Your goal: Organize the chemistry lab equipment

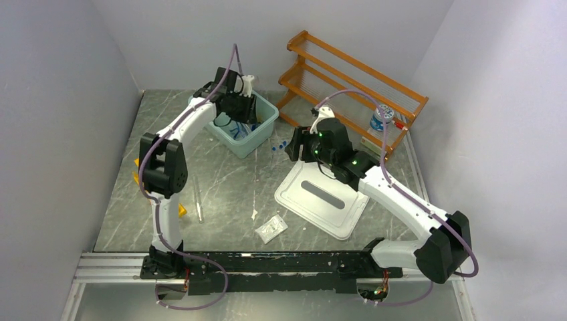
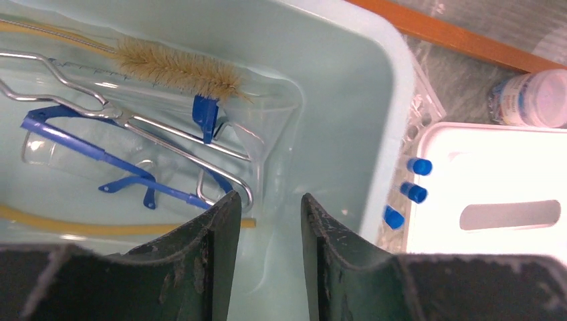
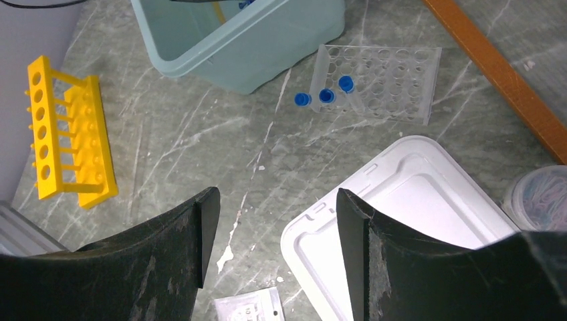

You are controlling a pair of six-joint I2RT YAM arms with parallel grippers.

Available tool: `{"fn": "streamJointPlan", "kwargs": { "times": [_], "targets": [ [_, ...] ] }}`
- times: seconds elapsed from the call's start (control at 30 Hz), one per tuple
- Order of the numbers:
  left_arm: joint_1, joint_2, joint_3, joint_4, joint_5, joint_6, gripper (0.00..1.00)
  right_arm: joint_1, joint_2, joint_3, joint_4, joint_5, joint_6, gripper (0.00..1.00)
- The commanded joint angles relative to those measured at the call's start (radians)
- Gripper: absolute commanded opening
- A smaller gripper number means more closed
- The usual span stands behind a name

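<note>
Left arm [image 1: 162, 167] hides most of the yellow rack [image 1: 181, 210].

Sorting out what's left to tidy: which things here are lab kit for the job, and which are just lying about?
Job: brush, metal tongs, blue plastic tools, amber tubing (all in the bin); blue-capped vials, yellow rack, small jar.
Lying about: orange shelf, white lid, plastic packet.

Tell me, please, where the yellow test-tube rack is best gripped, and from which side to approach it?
Probably from above, at mid-length of the yellow test-tube rack. Pinch across one long rail, such as the holed strip. The rack stands upright on the table, its rails are narrow and straight, and the gaps between its rungs leave room for a finger.
</note>
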Motion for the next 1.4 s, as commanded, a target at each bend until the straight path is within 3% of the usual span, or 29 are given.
{"fn": "streamJointPlan", "kwargs": {
  "times": [0.0,0.17,0.33,0.43,0.53,0.67,0.87,1.17,1.37],
  "targets": [
    [0.0,-0.135,0.048,-0.049,-0.009,-0.002,0.44,-0.002,-0.001,0.012,-0.008,-0.027,-0.004,0.68],
    [-0.001,-0.262,0.003,-0.017,0.038,-0.07,0.54,0.009,0.034,-0.002,-0.056,-0.129,-0.033,0.68],
    [-0.001,-0.446,-0.134,0.08,0.031,-0.155,0.58,0.08,0.045,-0.074,-0.085,-0.052,-0.013,0.69],
    [-0.002,-0.554,-0.224,0.102,-0.032,-0.191,0.54,0.153,0.083,-0.095,-0.115,0.004,0.026,0.73],
    [-0.001,-0.66,-0.32,0.107,-0.08,-0.22,0.52,0.257,0.125,-0.111,-0.142,0.081,0.106,0.76],
    [-0.001,-0.808,-0.501,0.143,-0.035,-0.244,0.52,0.359,0.155,-0.158,-0.141,0.122,0.265,0.76],
    [-0.001,-0.996,-0.762,0.189,0.046,-0.298,0.56,0.398,0.162,-0.25,-0.175,0.118,0.498,0.73],
    [-0.004,-1.069,-0.934,0.174,0.126,-0.334,0.62,0.407,0.242,-0.264,-0.185,-0.017,0.557,0.75],
    [-0.007,-1.094,-0.983,0.159,0.111,-0.335,0.64,0.43,0.321,-0.254,-0.124,-0.036,0.625,0.65]
  ]
}}
